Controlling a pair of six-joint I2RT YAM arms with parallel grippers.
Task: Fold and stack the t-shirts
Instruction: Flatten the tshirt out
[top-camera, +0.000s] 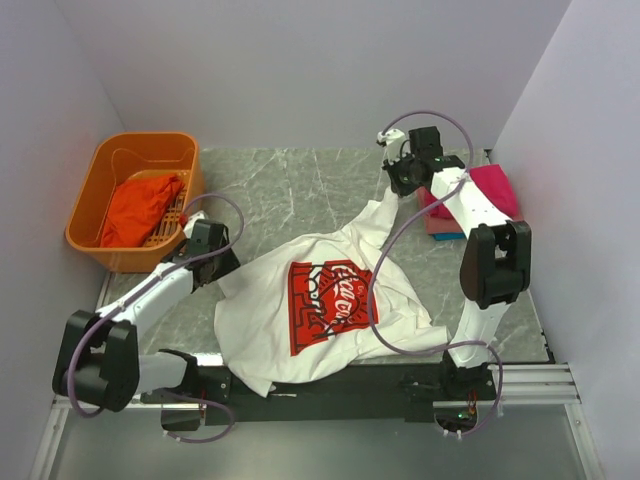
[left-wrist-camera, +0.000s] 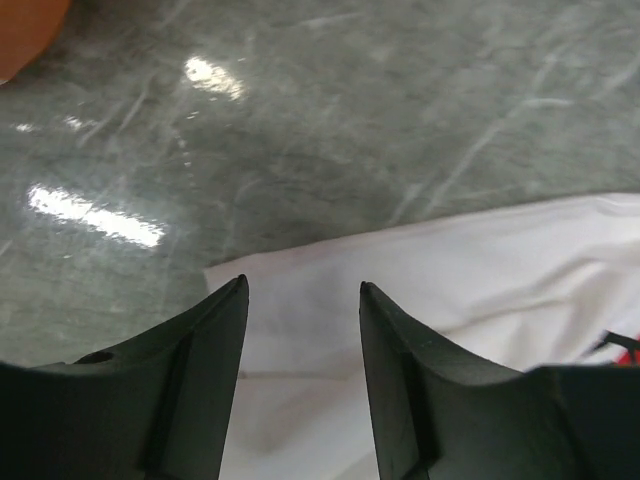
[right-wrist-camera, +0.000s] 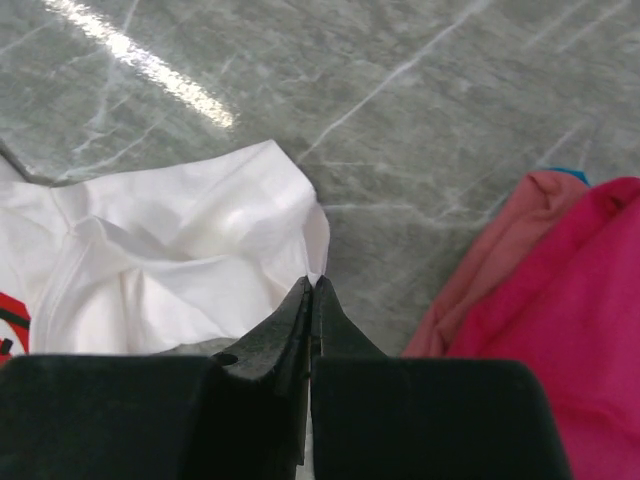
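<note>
While a grey marble table (top-camera: 300, 180) fills the view from above, a white shirt (top-camera: 260, 300) with a red print lies rumpled across its middle, not yet flat. An orange basket (top-camera: 90, 190) at the far left holds an orange-red shirt (top-camera: 140, 205). At the far right, a magenta shirt (top-camera: 495, 185) tops a small folded pile. The right gripper (right-wrist-camera: 313, 290) is clenched on the white shirt's far edge, which stretches toward it beside the pile. The left gripper (left-wrist-camera: 302, 285) hangs just above the shirt's left edge, jaws apart, grasping nothing. The step in hand appears to be spreading the white shirt before folding. The next move likely calls for the left gripper to drop and pinch that edge, so both arms can pull the cloth flat.
</note>
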